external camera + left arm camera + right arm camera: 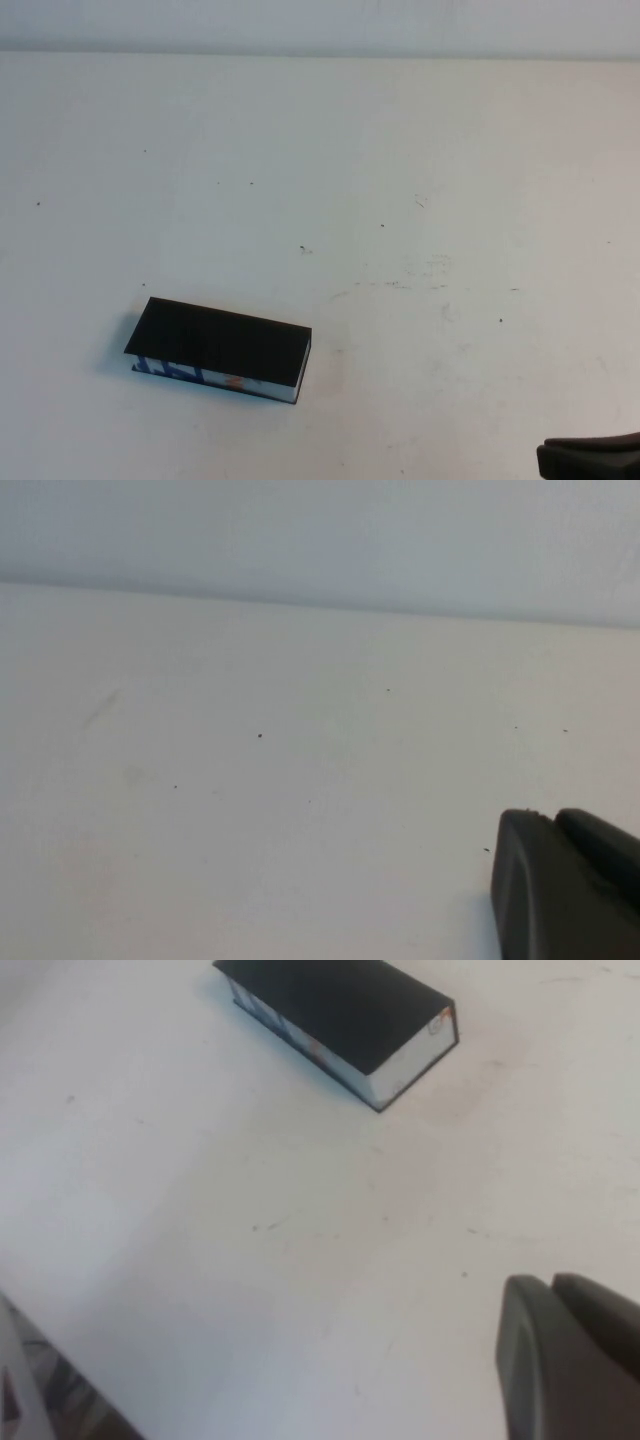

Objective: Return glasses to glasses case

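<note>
The glasses case (pixel 220 345) lies closed on the white table (pixel 400 180) at the front left, black lid up, its blue, white and orange patterned side facing me. It also shows in the right wrist view (pixel 340 1005). The glasses are out of view. My right gripper (pixel 590 455) is up in the air at the front right corner, far to the right of the case; in the right wrist view (pixel 550 1282) its fingers are together and empty. My left gripper (pixel 553 816) shows only in the left wrist view, fingers together, empty, over bare table.
The white table has small dark specks and faint scuffs. Its back edge meets a pale wall (pixel 320 25). In the right wrist view a table edge (pixel 60 1345) runs along one corner of the picture.
</note>
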Tool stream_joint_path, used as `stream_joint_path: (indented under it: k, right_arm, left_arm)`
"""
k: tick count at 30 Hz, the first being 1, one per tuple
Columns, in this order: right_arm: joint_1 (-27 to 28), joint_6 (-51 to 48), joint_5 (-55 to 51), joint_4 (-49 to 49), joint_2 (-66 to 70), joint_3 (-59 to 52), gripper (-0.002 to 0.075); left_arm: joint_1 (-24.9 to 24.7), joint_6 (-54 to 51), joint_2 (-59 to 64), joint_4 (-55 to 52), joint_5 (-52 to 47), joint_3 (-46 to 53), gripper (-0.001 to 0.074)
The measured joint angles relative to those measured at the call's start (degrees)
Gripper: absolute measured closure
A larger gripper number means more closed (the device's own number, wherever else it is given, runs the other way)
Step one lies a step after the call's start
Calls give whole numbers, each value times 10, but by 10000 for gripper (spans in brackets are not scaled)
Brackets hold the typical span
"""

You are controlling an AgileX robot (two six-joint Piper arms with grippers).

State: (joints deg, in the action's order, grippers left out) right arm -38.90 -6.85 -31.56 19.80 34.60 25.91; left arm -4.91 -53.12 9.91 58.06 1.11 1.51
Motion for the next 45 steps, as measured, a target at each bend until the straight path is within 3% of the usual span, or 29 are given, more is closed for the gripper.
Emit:
stream_joint_path:
  k: [8, 10, 18, 22, 26, 33, 45]
  right_arm:
    - [11, 0, 57, -91, -8, -3, 737]
    - [52, 0, 90, -101, -24, -14, 737]
    - [325, -2, 256, -100, -168, -159, 737]
    - [387, -2, 276, -98, -270, -235, 737]
    - [395, -2, 260, -97, -342, -271, 737]
    - [395, -2, 117, -95, -350, -275, 737]
    - [395, -2, 109, -88, -350, -275, 737]
  left_arm:
    - [0, 0, 0, 0, -2, 0, 738]
    - [0, 0, 0, 0, -2, 0, 738]
    - [0, 0, 0, 0, -2, 0, 738]
    - [0, 0, 0, 0, -2, 0, 738]
    - [0, 0, 0, 0, -2, 0, 738]
    - [0, 0, 0, 0, -2, 0, 738]
    - [0, 0, 0, 0, -2, 0, 738]
